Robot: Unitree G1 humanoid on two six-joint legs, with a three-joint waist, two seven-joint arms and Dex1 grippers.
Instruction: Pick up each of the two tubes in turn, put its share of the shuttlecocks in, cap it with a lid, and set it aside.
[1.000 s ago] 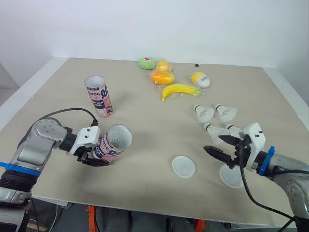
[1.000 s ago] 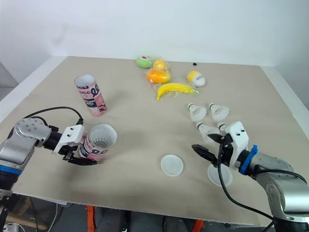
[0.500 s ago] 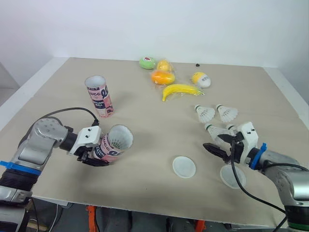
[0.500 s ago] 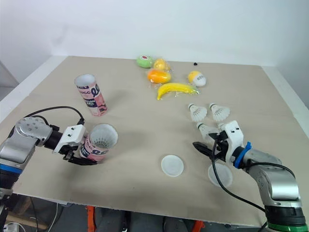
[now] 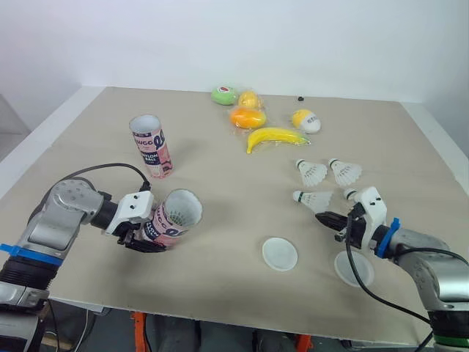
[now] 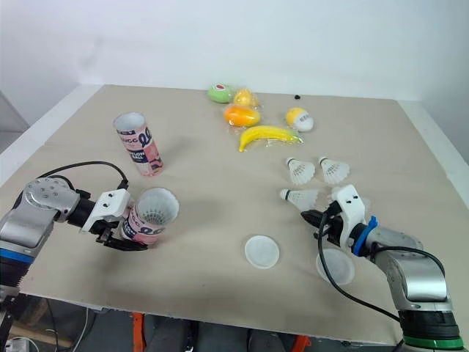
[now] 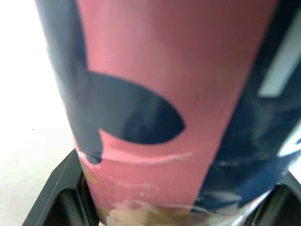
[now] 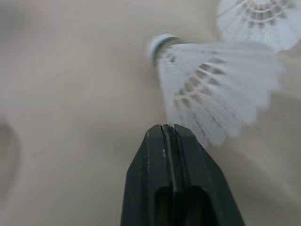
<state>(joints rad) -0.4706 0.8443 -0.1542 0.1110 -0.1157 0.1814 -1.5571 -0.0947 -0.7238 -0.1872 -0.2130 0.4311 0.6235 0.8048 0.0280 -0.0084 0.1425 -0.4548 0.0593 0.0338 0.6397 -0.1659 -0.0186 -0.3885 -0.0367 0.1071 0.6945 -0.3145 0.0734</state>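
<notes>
The left gripper [image 5: 139,233] is clamping the tilted tube [image 5: 173,217] near the front left of the table [image 5: 220,172] – mouth open – while the right gripper [image 5: 331,218], fingers pressed together, is holding its tip just beside a shuttlecock [image 5: 314,199] lying on its side, between the other shuttlecocks [image 5: 311,172] and a lid [image 5: 279,254].
</notes>
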